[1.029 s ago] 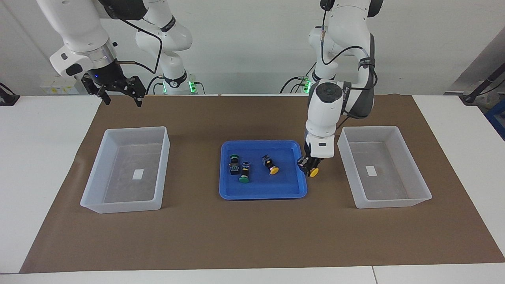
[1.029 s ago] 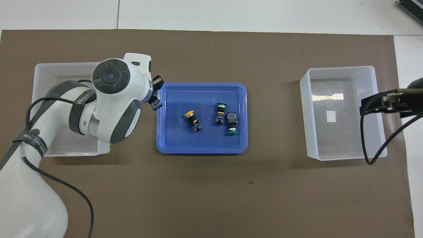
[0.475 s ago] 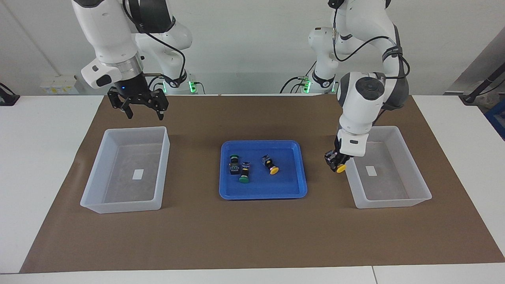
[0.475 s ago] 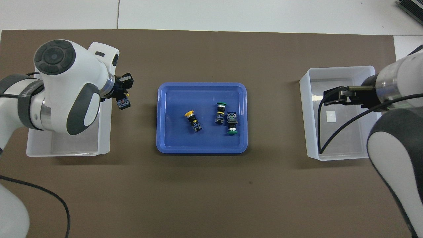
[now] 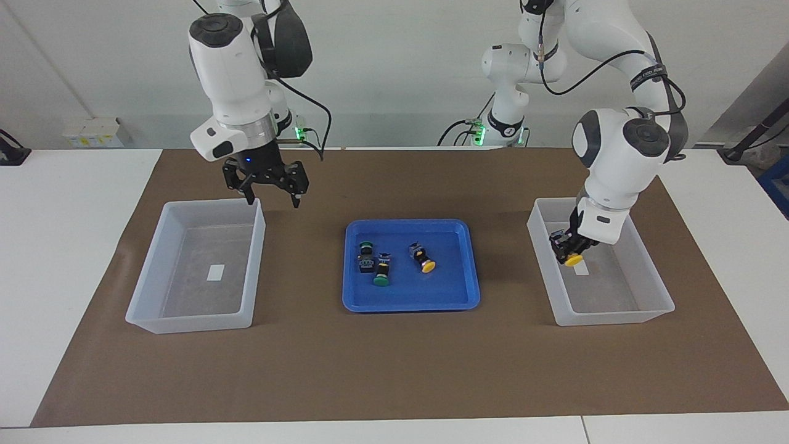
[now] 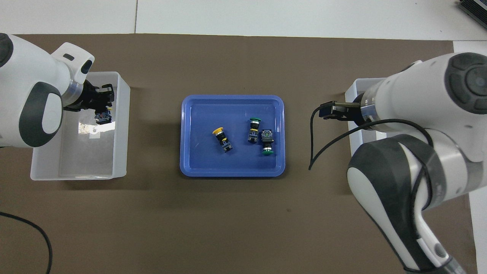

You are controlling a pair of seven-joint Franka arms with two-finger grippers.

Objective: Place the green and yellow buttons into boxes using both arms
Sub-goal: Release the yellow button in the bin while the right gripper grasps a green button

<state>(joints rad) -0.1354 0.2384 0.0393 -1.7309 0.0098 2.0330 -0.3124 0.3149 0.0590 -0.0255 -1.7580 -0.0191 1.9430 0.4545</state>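
1. We see the yellow button [image 5: 574, 260] pinched in the left gripper [image 5: 567, 251], cap pointing down, hanging inside the walls of the box [image 5: 641, 314] at the left arm's end of the table, above its floor and its white label [image 5: 579, 267]. We judge it is not yet set down.

2. If we let go from this height, the button could bounce or roll on the hard floor; the walls should keep it in, though it may land on its cap.

3. The left gripper sits close to the box wall nearest the tray. A careless sideways exit could catch that wall and drag the light box across the brown mat [image 5: 394, 370].

4. 3 buttons lie in the blue tray [image 5: 407, 304]: another yellow one [image 5: 423, 259] by itself, and 2 green ones [image 5: 365, 248] [image 5: 381, 278] lying side by side, touching or nearly so. Grasping 1 green could knock or lift its neighbour.

5. The right gripper [image 5: 269, 183] hovers with fingers spread, holding nothing, over the mat beside the other box's wall nearest the tray. A low sweep toward the tray could clip that rim.

6. Should both arms reach for the tray together, we risk them meeting over it.

7. We cannot tell which colour belongs in which box, so a mix-up is possible.
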